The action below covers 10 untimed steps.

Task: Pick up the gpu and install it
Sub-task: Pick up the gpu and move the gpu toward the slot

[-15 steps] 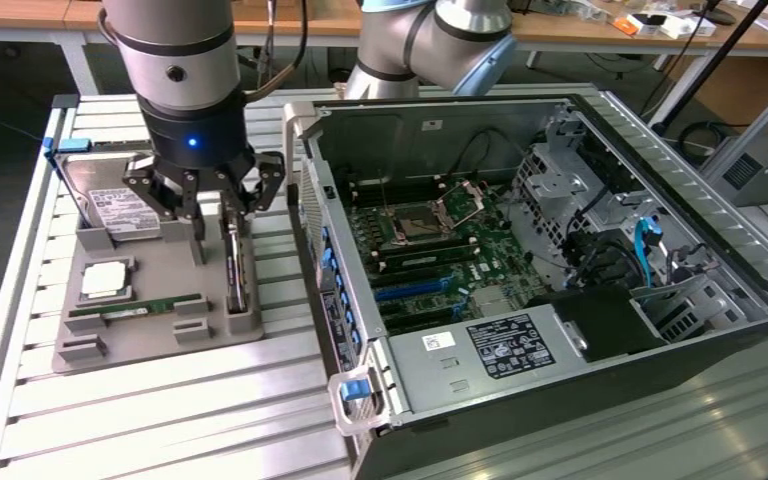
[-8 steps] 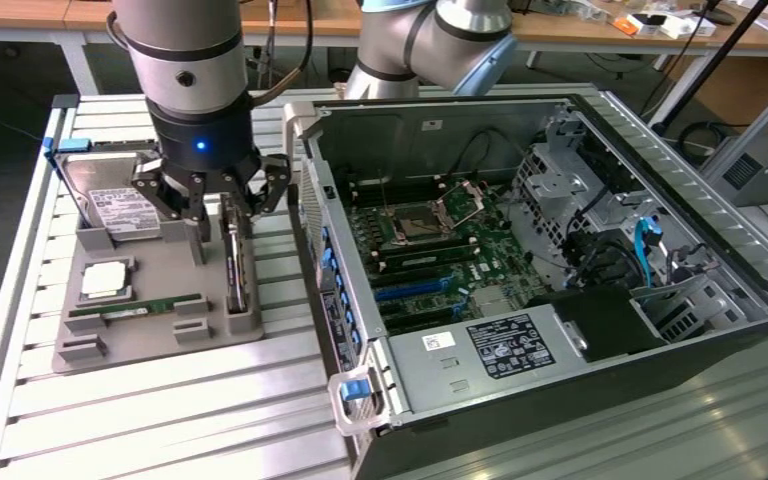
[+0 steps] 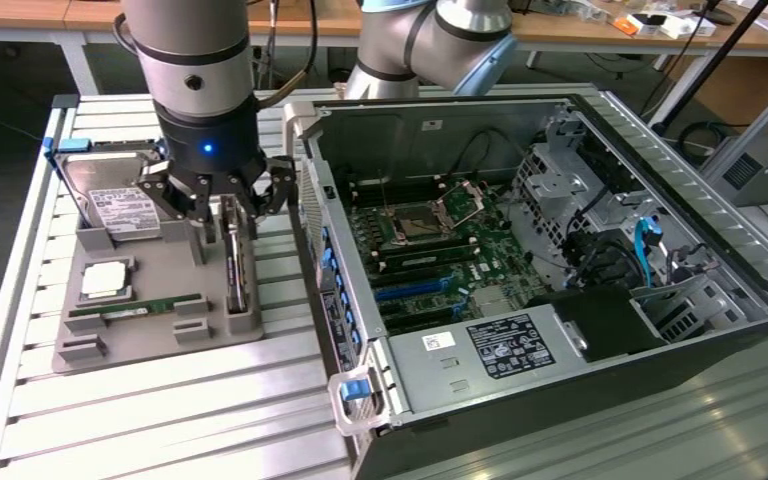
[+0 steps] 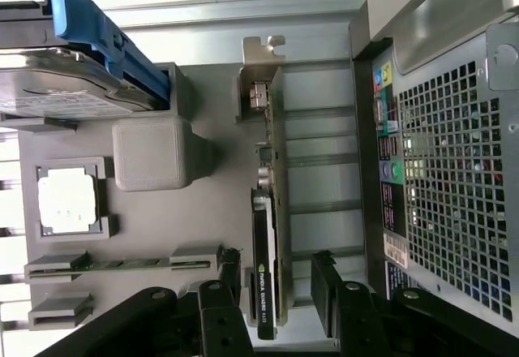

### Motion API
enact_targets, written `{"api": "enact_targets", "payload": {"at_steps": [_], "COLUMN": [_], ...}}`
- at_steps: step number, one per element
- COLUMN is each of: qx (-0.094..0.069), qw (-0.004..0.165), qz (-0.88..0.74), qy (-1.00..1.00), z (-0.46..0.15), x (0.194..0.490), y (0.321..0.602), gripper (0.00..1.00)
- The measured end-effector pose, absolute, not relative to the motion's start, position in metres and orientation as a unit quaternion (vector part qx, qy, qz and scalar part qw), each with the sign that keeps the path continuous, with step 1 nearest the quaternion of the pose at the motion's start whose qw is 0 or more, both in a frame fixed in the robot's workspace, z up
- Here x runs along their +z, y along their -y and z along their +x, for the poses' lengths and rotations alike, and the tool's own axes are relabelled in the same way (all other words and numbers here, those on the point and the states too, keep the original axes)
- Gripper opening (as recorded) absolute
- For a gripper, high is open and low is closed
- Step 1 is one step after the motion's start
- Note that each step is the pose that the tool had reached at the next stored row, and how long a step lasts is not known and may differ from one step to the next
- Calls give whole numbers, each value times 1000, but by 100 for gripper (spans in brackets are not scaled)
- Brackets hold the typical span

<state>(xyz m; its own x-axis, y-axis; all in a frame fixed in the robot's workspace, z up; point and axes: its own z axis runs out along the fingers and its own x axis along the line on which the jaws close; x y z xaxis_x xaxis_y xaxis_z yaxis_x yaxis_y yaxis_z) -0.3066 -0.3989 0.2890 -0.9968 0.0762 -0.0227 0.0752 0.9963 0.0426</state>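
The gpu (image 3: pixel 235 268) is a thin dark card standing on its edge in a slot of the grey holder block (image 3: pixel 157 340), just beside the open computer case (image 3: pixel 518 260). In the wrist view the gpu (image 4: pixel 268 211) has its silver end bracket (image 4: pixel 261 73) at the far end. My gripper (image 3: pixel 231 212) hangs right over the card's end. The gripper (image 4: pixel 277 280) is open, with one black finger (image 4: pixel 230 272) on each side of the card and a gap to it on both sides. Nothing is held.
The holder block also carries a hard drive in a blue frame (image 3: pixel 117 205), a square processor chip (image 3: pixel 104 280) and a green memory stick (image 3: pixel 137 310). The case lies open with its motherboard (image 3: pixel 424 235) exposed. Its perforated rear wall (image 4: pixel 454 178) stands close beside the gpu.
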Motion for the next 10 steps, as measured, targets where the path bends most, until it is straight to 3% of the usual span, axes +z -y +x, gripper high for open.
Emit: {"api": "enact_targets", "payload": {"at_steps": [10], "qx": [21], "qw": [12], "qz": [38], "qy": [-999], "z": [-305], "x": [285], "y": [399], "gripper": [48]}}
